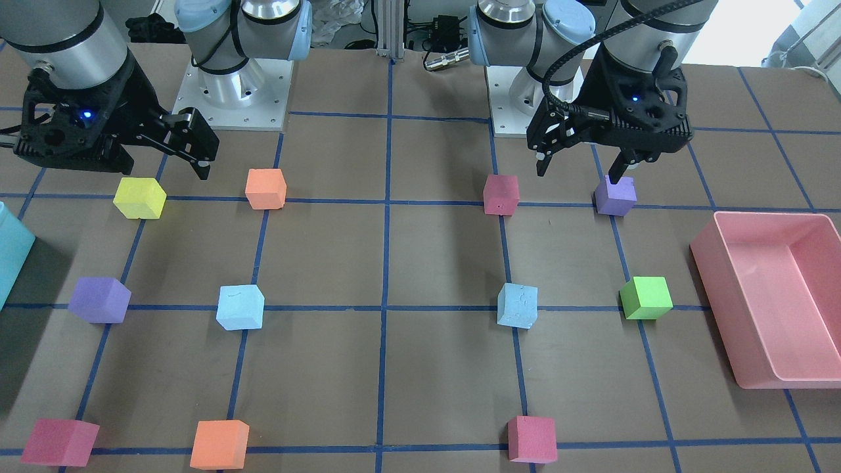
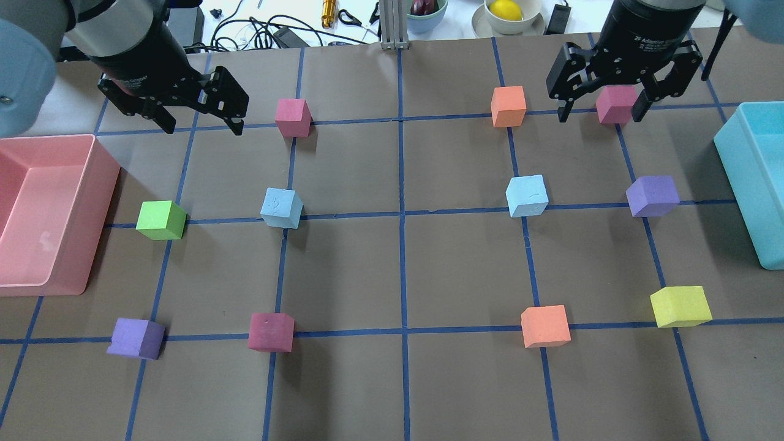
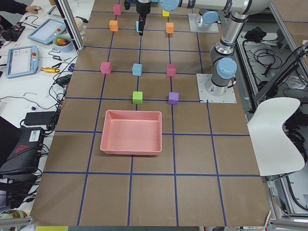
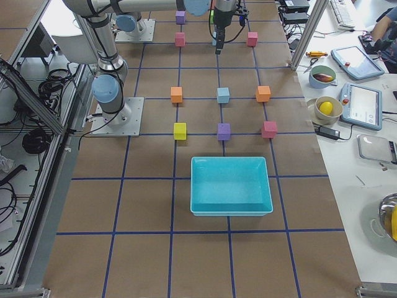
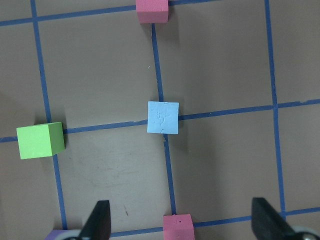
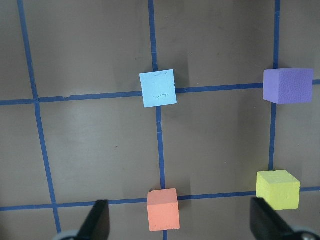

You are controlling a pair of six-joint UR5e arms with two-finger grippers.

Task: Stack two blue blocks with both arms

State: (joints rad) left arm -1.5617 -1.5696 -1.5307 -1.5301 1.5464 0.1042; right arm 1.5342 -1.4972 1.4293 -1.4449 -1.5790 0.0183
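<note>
1. Nearest the robot, 4 cubes sit in a row on the desk [image 2: 398, 380]: near purple cube [image 2: 136, 338], crimson cube [image 2: 271, 332], near orange cube [image 2: 545, 326], yellow cube [image 2: 680, 306].
2. Middle row: green cube [image 2: 161, 220], left-side blue block [image 2: 282, 208], right-side blue block [image 2: 527, 195], mid purple cube [image 2: 653, 196].
3. Both blue blocks lie flat on the desk, each at a blue tape crossing. They are well apart, with nothing on top and nothing touching them.
4. Desk ends: pink tray [image 2: 61, 288] on the left arm's side, near the green cube; teal box [image 2: 735, 165] on the right arm's side.
5. Far row: far-left pink cube [image 2: 293, 117], far orange cube [image 2: 508, 106], far-right pink cube [image 2: 615, 104].
6. Left claw [image 2: 202, 127] is released, fingers spread wide, holding nothing, and hangs above the desk. Its wrist view looks straight down with the left-side blue block mid-frame.
7. Right claw [image 2: 601, 115] is released too, fingers wide apart and empty, up off the desk. Its wrist view has the right-side blue block near centre.
</note>
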